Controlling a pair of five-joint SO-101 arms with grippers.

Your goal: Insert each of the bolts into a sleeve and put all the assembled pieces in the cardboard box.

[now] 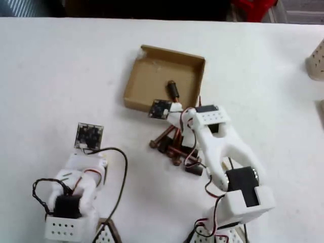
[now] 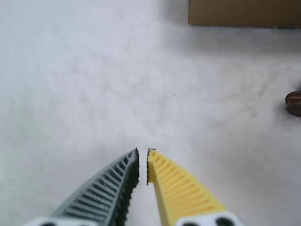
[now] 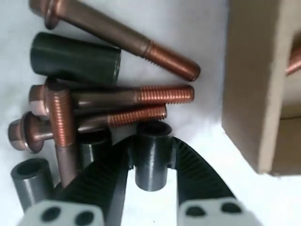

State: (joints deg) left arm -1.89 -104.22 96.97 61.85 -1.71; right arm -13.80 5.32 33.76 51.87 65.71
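A white surface (image 1: 61, 66) runs back to a dark strip of room along its far edge. Near the middle sits a shallow, open brown cardboard box (image 1: 152, 76). Inside it, towards the wall nearest the arms, lies a sleeved bolt (image 1: 173, 90), dark with a coppery end showing.

Just in front of the box is a loose heap of copper-coloured threaded bolts (image 1: 167, 139) and dark grey cylindrical metal sleeves (image 3: 75, 59). They lie across and against one another. In the right wrist view four bolts can be counted, three of them with their threaded tips pointing towards the box's outer wall.

The right arm's tool (image 3: 153, 150) is down at the box side of that heap. Its black ribbed fingers (image 3: 101, 183) are pressed against both sides of a single dark sleeve (image 3: 151, 167). The sleeve lies lengthwise between them, its open end just beside the threaded tips of two bolts.

The left arm is well apart from the heap, over bare surface. The left arm's tool (image 2: 142, 153) has one grey finger and one yellow, drawn together to a thin slit with nothing between them. A corner of the box shows beyond it.
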